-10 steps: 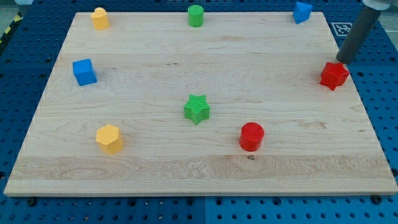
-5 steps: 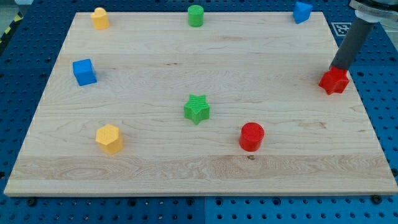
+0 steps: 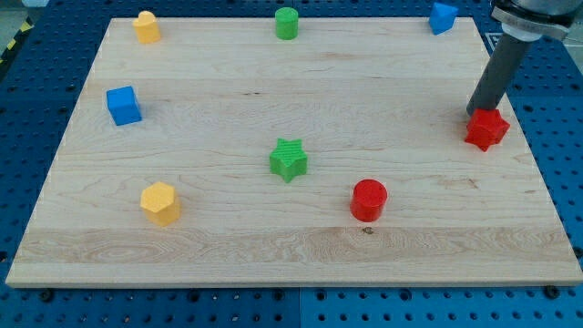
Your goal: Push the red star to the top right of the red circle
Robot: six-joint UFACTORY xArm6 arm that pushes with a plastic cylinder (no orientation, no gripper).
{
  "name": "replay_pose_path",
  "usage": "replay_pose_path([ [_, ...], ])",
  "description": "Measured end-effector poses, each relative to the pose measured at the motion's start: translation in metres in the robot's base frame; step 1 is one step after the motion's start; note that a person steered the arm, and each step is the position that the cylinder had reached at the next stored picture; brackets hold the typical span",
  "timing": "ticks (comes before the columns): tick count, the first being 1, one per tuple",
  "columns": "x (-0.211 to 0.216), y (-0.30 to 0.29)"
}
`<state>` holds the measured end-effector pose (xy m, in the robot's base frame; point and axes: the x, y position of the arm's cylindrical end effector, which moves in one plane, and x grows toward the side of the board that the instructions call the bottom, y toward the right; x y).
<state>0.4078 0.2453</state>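
Note:
The red star (image 3: pixel 487 129) lies near the board's right edge, about halfway down. The red circle (image 3: pixel 369 199) stands lower, toward the view's bottom centre-right, well to the left of and below the star. My tip (image 3: pixel 474 112) is at the star's upper left corner, touching or almost touching it. The dark rod rises from there to the view's top right.
A green star (image 3: pixel 289 159) sits at the board's centre. A yellow hexagon (image 3: pixel 159 202) is at lower left, a blue cube (image 3: pixel 123 105) at left, a yellow block (image 3: pixel 146 26) at top left, a green cylinder (image 3: pixel 287 23) at top centre, a blue block (image 3: pixel 444 16) at top right.
My tip has moved left and down, from the star's upper right to its upper left. The red star has shifted down and slightly left.

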Motion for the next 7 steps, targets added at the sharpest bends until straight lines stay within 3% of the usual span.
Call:
replay_pose_path([
  [3,0.004,0.033],
  [5,0.051,0.022],
  [7,0.064,0.022],
])
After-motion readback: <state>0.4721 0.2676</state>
